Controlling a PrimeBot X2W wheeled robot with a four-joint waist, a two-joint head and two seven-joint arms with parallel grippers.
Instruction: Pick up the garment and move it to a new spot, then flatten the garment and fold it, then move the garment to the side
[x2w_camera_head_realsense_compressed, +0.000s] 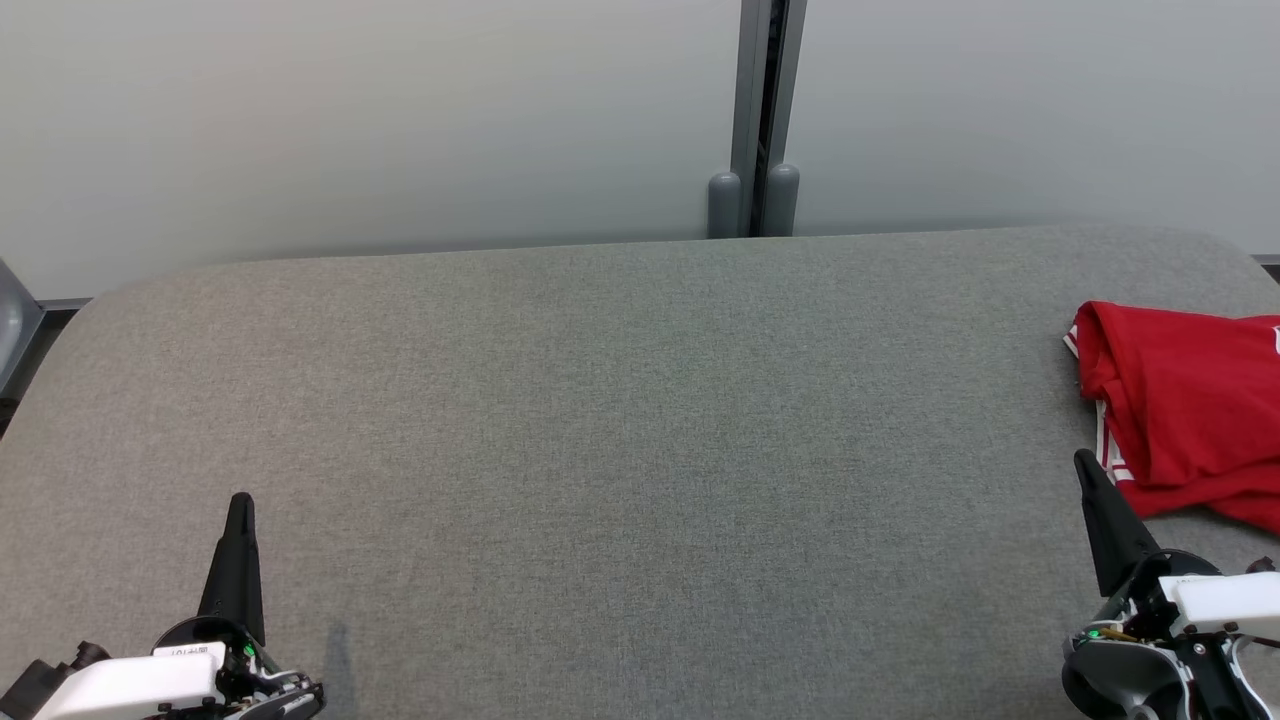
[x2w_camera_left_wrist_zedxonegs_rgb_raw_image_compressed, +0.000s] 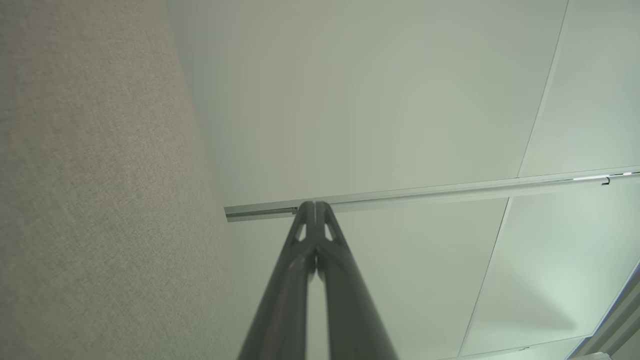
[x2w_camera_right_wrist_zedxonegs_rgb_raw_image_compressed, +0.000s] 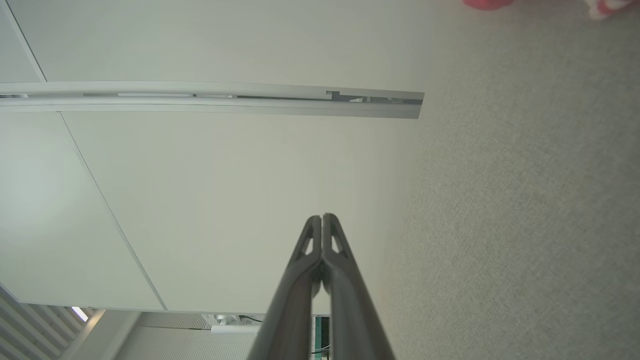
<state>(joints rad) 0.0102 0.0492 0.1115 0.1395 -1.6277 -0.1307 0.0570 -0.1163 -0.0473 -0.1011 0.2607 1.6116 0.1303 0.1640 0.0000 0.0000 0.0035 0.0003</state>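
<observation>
Two arms low over grey table (x2w_camera_head_realsense_compressed: 640, 400), pointing forward: left claw (x2w_camera_head_realsense_compressed: 240, 499) together, empty; right claw (x2w_camera_head_realsense_compressed: 1083, 459) together, beside red garment (x2w_camera_head_realsense_compressed: 1190, 400).

red garment (x2w_camera_head_realsense_compressed: 1190, 410), crumpled, table's right edge

A plain test room or laboratory of an office kind is suggested rather than a home. The wide counter (x2w_camera_head_realsense_compressed: 600, 400) is covered with grey felt-like cloth and has rounded corners, and behind it pale, bare wall panels (x2w_camera_head_realsense_compressed: 350, 120) are joined by a grey metal post (x2w_camera_head_realsense_compressed: 758, 100). In the wrist views the same smooth panels are divided by thin seams and crossed by an aluminium rail (x2w_camera_left_wrist_zedxonegs_rgb_raw_image_compressed: 425, 192), and a slatted surface (x2w_camera_right_wrist_zedxonegs_rgb_raw_image_compressed: 30, 325) is seen in one corner.
</observation>
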